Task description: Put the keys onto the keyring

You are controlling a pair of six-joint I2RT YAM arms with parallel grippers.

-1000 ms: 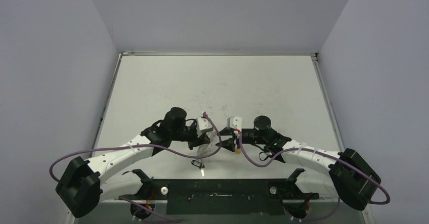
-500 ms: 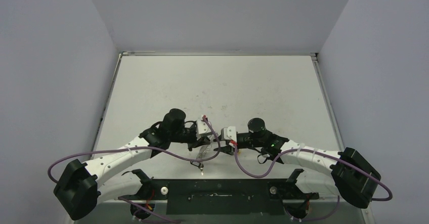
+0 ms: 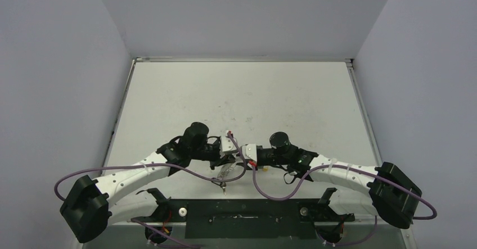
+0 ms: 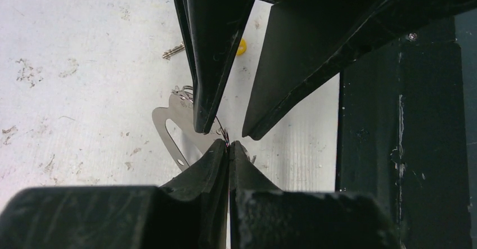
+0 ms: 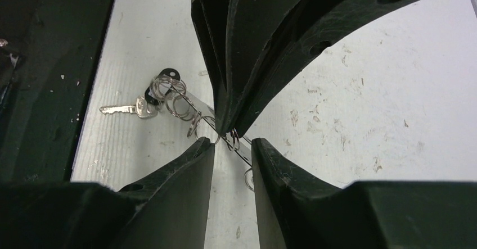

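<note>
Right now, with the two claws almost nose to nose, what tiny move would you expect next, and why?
Probably the right gripper closes gently onto the small ring between its fingertips. The left gripper is shut, seemingly pinching the chain of the keyring. The right jaws stand open around that very spot. A second grip would steady the ring.

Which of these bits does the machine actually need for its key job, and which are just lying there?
For the job: keyring; silver key; black-capped key; yellow-tagged key.

Just there: purple cables; black plate at the table's near edge.
</note>
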